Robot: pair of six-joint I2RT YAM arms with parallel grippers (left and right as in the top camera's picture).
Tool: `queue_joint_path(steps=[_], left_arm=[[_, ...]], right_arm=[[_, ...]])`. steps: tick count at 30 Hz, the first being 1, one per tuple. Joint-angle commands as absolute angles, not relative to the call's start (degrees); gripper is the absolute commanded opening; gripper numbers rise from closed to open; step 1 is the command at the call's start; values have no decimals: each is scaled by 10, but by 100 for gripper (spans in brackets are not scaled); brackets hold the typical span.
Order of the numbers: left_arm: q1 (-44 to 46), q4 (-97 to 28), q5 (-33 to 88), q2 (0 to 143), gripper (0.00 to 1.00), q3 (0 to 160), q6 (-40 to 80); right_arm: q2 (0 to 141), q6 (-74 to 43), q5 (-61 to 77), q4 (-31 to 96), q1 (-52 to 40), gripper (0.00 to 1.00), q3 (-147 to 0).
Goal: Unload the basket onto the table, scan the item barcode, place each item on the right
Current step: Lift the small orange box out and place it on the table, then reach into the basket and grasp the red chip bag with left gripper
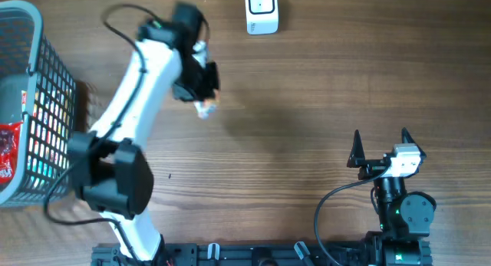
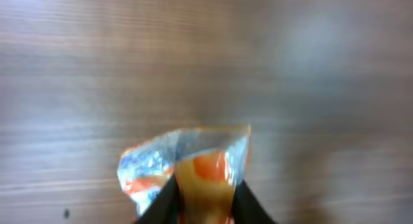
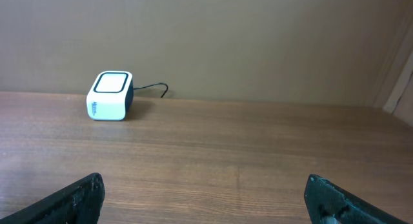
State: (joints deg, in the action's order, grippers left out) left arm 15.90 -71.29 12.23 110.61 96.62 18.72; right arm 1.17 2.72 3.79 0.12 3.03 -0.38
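Worktop (image 1: 307, 105): mid-brown wood grain, fine darker streaks running lengthwise.
Scanner (image 1: 261, 11): white shell, dark side panel, small blue print low on the front face in the right wrist view.
Cable (image 3: 153, 88) behind it: black.
Basket (image 1: 46, 59): dark grey plastic with slotted sides. Inside, multicoloured packaging and a red pack (image 1: 8, 147) with pale markings.
Packet (image 2: 187, 162): clear glossy film, orange and blue print on white.
Left arm (image 1: 146, 74): white links, black joints.
Left claw (image 2: 205, 188): black.
Right claw (image 1: 380, 143): black, with a white camera block (image 1: 403, 160) behind.
Wall (image 3: 206, 37): plain beige.
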Motion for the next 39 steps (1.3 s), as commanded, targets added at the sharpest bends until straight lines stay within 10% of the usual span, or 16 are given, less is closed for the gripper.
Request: queue_joint_path(steps=[1, 2, 3, 11, 22, 39], left_arm=[[183, -623, 104, 1101, 63, 862, 215], [182, -618, 103, 1101, 94, 860, 215], [178, -617, 104, 1100, 100, 862, 215], [59, -833, 119, 1077, 100, 1239, 197], [-485, -918, 32, 1044, 95, 1442, 277], [-503, -859, -72, 1256, 92, 1180, 199]], right_arm=[[8, 30, 34, -1, 27, 100, -3], [8, 30, 34, -1, 27, 100, -3], [8, 30, 34, -1, 27, 100, -3], [8, 30, 34, -1, 27, 100, -3], [8, 30, 34, -1, 27, 100, -3], [8, 30, 34, -1, 27, 100, -3]])
